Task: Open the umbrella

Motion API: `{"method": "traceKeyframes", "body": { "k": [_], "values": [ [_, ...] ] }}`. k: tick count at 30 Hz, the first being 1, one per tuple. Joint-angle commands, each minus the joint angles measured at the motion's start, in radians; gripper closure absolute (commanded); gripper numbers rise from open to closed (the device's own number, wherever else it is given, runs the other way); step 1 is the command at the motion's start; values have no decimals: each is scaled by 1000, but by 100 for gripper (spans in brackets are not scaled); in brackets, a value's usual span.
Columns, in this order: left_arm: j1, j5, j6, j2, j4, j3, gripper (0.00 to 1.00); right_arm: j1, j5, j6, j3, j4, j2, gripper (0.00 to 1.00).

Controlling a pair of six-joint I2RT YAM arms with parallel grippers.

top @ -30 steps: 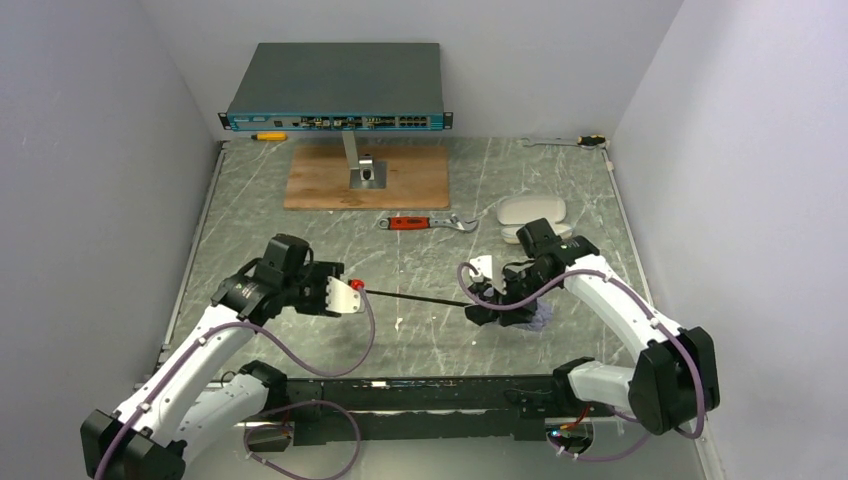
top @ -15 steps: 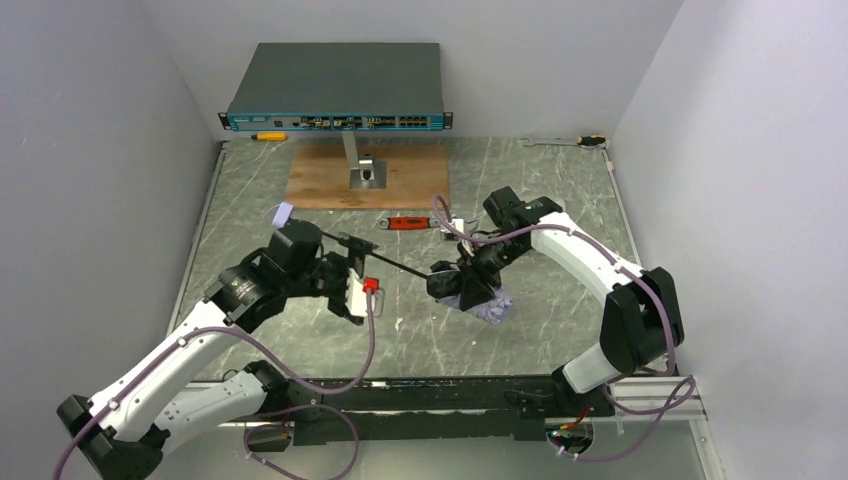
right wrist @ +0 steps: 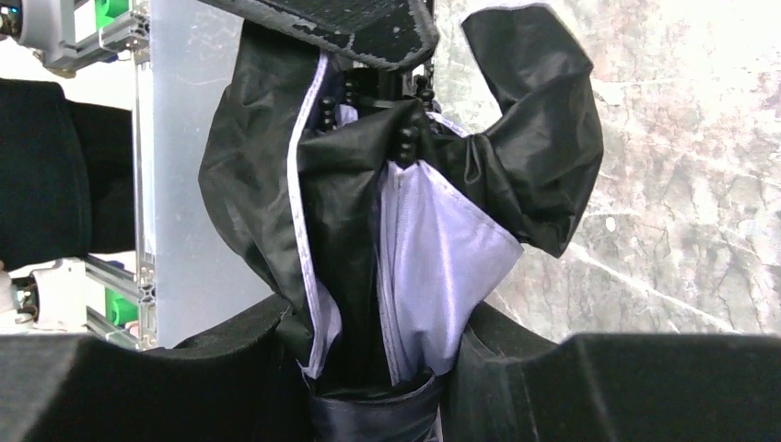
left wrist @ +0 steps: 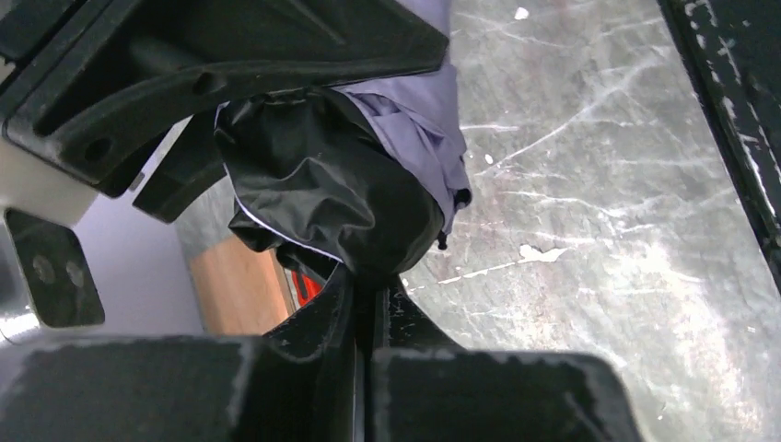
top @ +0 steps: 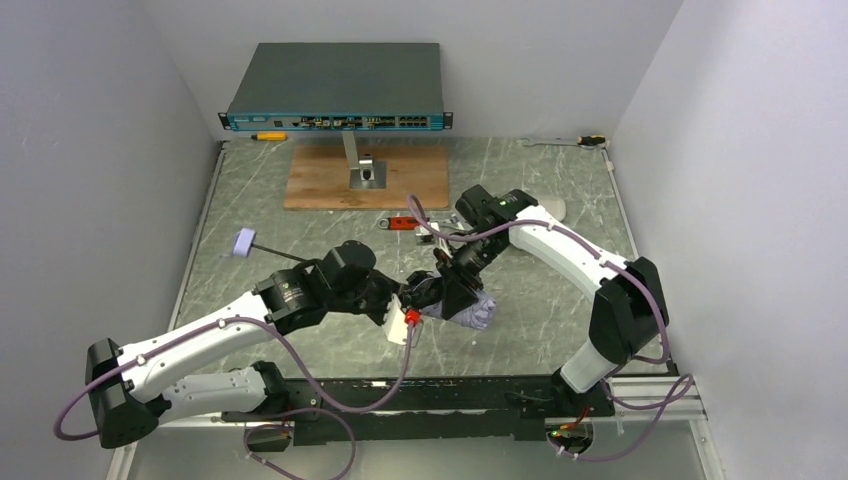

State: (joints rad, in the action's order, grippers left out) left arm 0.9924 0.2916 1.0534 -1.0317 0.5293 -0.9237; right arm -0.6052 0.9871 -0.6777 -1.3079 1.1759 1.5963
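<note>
One umbrella (top: pixel 476 310), well inside table (top: pixel 560 200) edges

Top view, clock positions taken from table centre. Table (top: pixel 250 200): grey-green marbled top, pale streaks. 12 o'clock: network switch (top: pixel 337 85), dark lid, teal port-lined front, raised above the far edge. Below it, wooden board (top: pixel 320 180) lying flat; a metal post (top: pixel 358 160) stands on a square foot near the board's middle. Red-handled wrench (top: pixel 403 223) just off the board's 5 o'clock corner, partly hidden. 11 o'clock, far edge: small yellow-handled tool (top: pixel 268 136). 1 o'clock, far edge: spanner (top: pixel 565 142) with a yellow-and-black end. 2 o'clock: white rounded object (top: pixel 552 208), mostly hidden; cannot tell what it is. Left wrist view: board corner and a red sliver visible.
</note>
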Motion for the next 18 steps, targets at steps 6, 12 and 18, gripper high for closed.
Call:
{"method": "traceKeyframes", "body": {
  "k": [6, 12, 18],
  "values": [
    [-5, -183, -131, 49, -20, 28, 100, 150, 38, 23, 54, 18, -173, 1],
    [-84, -34, -216, 71, 40, 0, 100, 286, -57, 20, 81, -19, -281, 0],
    [-209, 222, -389, 33, 73, -72, 100, 267, -89, 138, 269, -397, -566, 0]
  ]
}}
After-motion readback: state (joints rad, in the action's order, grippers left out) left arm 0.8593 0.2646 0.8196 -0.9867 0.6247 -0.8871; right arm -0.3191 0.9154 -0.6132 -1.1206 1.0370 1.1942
